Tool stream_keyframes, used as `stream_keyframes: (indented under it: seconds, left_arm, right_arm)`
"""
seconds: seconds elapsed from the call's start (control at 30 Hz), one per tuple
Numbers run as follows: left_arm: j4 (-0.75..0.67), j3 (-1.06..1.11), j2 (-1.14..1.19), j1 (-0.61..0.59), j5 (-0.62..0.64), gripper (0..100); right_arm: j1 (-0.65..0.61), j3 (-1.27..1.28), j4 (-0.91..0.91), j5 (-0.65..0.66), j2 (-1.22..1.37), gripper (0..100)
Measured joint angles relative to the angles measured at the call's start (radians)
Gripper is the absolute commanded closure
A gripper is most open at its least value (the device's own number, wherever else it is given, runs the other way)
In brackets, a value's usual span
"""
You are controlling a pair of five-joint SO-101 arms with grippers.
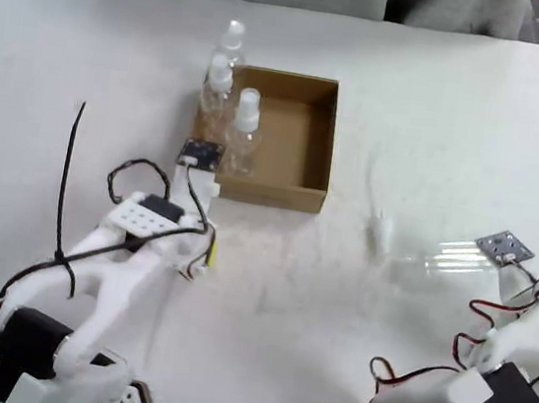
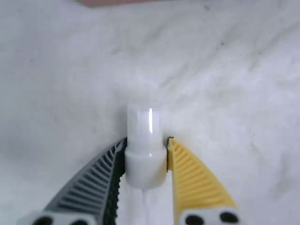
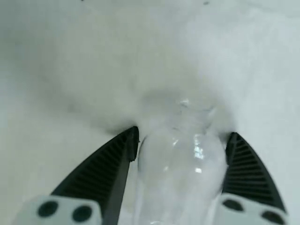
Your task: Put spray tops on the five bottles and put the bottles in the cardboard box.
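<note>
The cardboard box (image 1: 295, 193) stands at mid-table. Three clear bottles with spray tops stand at its left side: one (image 1: 245, 131) inside, one (image 1: 217, 90) at the left wall, one (image 1: 232, 42) at the far corner. My left gripper (image 2: 146, 140) is shut on a white spray top (image 2: 149, 123), low over the table just in front of the box's left corner (image 1: 205, 253). My right gripper (image 3: 183, 136) is shut on a clear open-necked bottle (image 3: 180, 159), which lies on its side at the right (image 1: 441, 256). A loose spray top (image 1: 379, 232) lies between box and bottle.
The left arm (image 1: 113, 260) stretches from the front left up to the box. The right arm's base (image 1: 482, 398) sits at the front right. White tabletop (image 1: 91, 49) spreads open on both sides of the box. Chairs stand behind the far edge.
</note>
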Motion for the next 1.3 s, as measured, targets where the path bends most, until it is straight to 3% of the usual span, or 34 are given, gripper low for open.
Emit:
stream_keyframes:
  seconds: [0.23,0.4,0.6,0.93,1.1,1.3]
  left_arm:
    - [0.0,0.0,0.0,0.0,0.0,98]
    - [0.0,0.0,0.0,0.0,0.0,98]
    - [0.0,0.0,0.0,0.0,0.0,98]
    - [0.0,0.0,0.0,0.0,0.0,98]
    - [0.0,0.0,0.0,0.0,0.0,98]
    - [0.002,0.026,-0.035,-0.018,0.0,98]
  right_arm:
    - [0.003,-0.009,-0.009,0.043,0.018,77.2]
    - [0.005,-0.012,-0.025,0.052,0.018,98.4]
    - [0.005,-0.04,-0.017,0.028,0.02,98.3]
    - [-0.023,-0.15,0.213,-0.425,-0.173,98.1]
    - [-0.157,-0.173,0.245,-0.743,-0.265,98.1]
    - [-0.364,-0.173,0.101,-1.14,-0.276,98.1]
